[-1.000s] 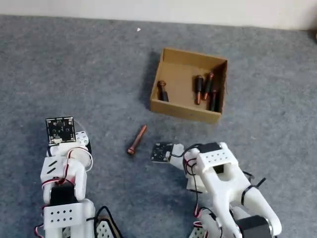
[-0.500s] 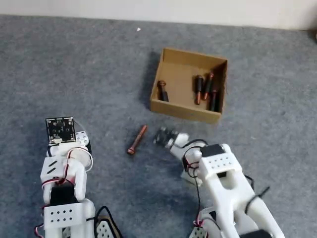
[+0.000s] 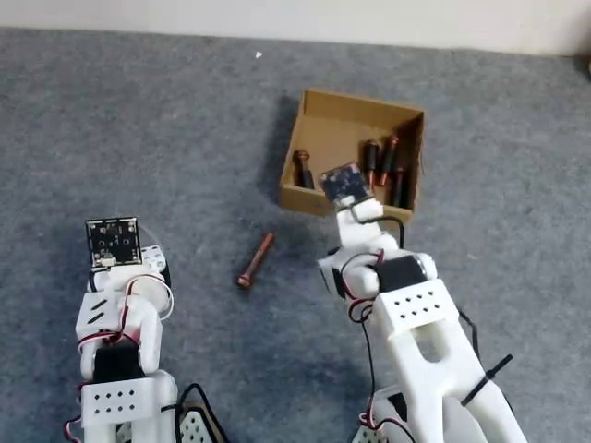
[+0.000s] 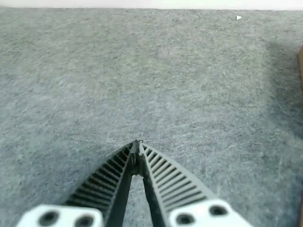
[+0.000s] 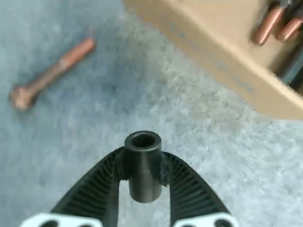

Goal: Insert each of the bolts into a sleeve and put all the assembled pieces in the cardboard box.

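Currently the task is partly complete. The cardboard box point(image 3: 343, 209) stands at the far centre of the worktop point(image 3: 138, 120) and already contains assembled pieces: one piece point(image 3: 302, 170) against its left wall and a cluster point(image 3: 383, 166) at its right side, whose exact count cannot be confirmed because the right arm overlaps the box. One bolt point(image 3: 256, 259) lies loose and flat on the worktop, to the near left of the box and well apart from it, with no sleeve on it. The right gripper point(image 5: 142, 158) pinches a dark sleeve point(image 5: 143, 172) between its fingers, with the open bore pointing away from the wrist. It hangs over the worktop just beside the near wall of the box, with the loose bolt off to its left. The left gripper point(image 4: 137, 149) is pressed together on nothing, low over bare worktop at the near left. Remaining work, by assessment: fit the loose bolt into the held sleeve, then place that assembly in the box. No other unassembled bolt or sleeve is visible on the worktop.
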`<state>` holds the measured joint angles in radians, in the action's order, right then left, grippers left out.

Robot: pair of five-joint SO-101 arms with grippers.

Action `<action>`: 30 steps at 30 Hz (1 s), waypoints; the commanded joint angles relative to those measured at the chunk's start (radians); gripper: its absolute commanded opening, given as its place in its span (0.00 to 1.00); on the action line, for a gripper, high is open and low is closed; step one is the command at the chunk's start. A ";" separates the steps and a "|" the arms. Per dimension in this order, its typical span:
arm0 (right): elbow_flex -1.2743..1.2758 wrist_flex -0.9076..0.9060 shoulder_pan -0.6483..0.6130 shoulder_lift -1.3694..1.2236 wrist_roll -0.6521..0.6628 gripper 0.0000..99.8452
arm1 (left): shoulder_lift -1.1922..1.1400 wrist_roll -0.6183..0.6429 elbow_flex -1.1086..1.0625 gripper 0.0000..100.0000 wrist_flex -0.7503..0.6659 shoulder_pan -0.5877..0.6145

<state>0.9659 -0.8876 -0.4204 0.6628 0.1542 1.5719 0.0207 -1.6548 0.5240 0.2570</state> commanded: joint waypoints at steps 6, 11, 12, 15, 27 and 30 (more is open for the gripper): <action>0.110 0.237 0.101 0.001 -0.089 0.01 | 0.007 -0.086 0.035 0.01 0.049 -0.015; 0.119 0.248 0.142 0.001 -0.091 0.01 | 0.007 -0.172 0.062 0.01 0.152 -0.088; 0.119 0.248 0.145 0.001 -0.092 0.01 | 0.007 -0.184 0.067 0.01 0.167 -0.093; 0.120 0.248 0.148 0.001 -0.092 0.01 | 0.007 -0.190 0.077 0.01 0.198 -0.093; 0.159 0.289 0.150 -0.001 -0.092 0.01 | 0.005 -0.189 0.223 0.01 0.368 -0.093; 0.159 0.289 0.150 -0.001 -0.092 0.01 | 0.002 -0.189 0.317 0.01 0.493 -0.094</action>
<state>1.1331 -0.6299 -0.2854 0.6613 0.0744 1.5719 -0.1588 -1.4876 0.8769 0.1849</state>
